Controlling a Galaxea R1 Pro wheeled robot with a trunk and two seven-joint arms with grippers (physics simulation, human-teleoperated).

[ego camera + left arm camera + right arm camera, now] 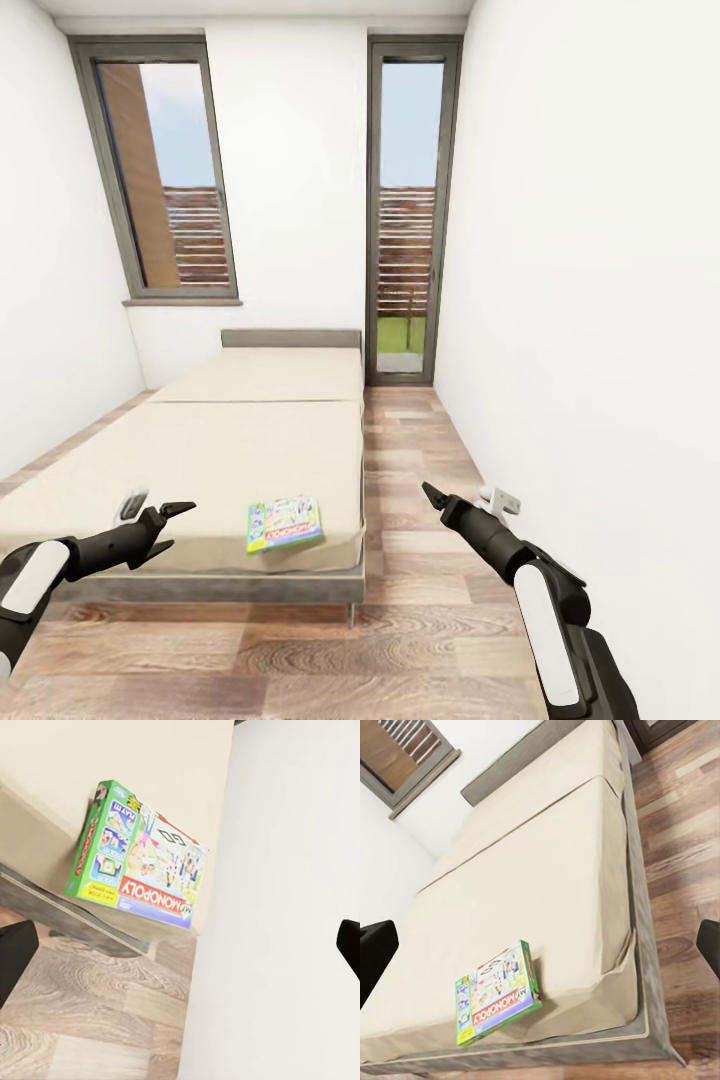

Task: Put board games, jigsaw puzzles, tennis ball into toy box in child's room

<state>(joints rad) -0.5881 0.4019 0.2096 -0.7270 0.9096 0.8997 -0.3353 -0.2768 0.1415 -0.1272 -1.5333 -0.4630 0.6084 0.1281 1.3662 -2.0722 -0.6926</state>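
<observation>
A Monopoly board game (284, 524) lies flat on the bed (230, 440), near the front right corner of the cream mattress. My left gripper (178, 526) hovers open over the bed's front edge, a little to the left of the box and apart from it. The left wrist view has the box (142, 862) ahead between the spread fingers. My right gripper (430, 493) hangs open above the floor to the right of the bed, and its wrist view looks over the mattress (547, 870) and the box (499, 994). The table, toy box, jigsaw puzzles and tennis ball are out of view.
A strip of wooden floor (420, 480) runs between the bed and the white right wall (600, 350). A glass door (408, 210) and a window (165, 170) are in the far wall. The bed's grey frame (220, 588) stands on thin legs.
</observation>
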